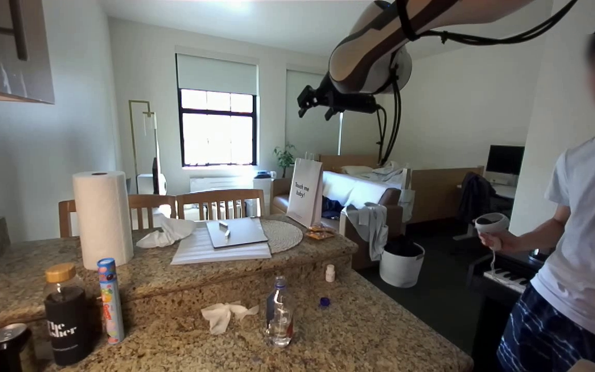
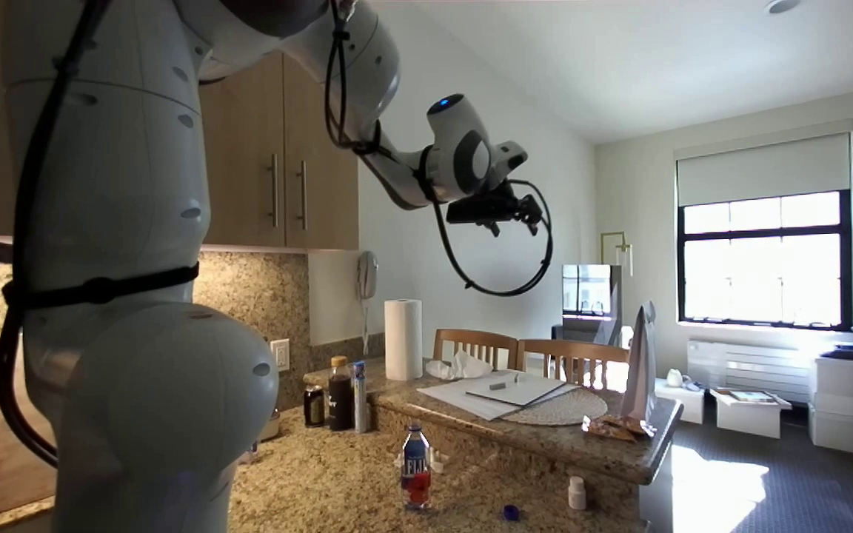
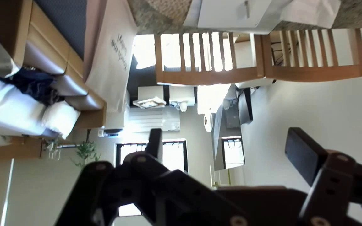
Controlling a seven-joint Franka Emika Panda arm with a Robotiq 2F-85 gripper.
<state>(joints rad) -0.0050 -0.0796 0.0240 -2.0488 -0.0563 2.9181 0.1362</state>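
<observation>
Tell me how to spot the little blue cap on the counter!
Find the big speckled counter and look at its lower level. Between the clear bottle and the small white bottle lies the cap. It's dark blue and squat, lower than either bottle.

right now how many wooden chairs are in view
2 beyond the counter: one chair nearer the paper towel roll, another chair nearer the paper bag. More may be hidden.

There are apparently three bottles (image 1: pixel 279 319), two wooden chairs (image 1: pixel 220 195) and one paper bag (image 1: pixel 304 199).
</observation>
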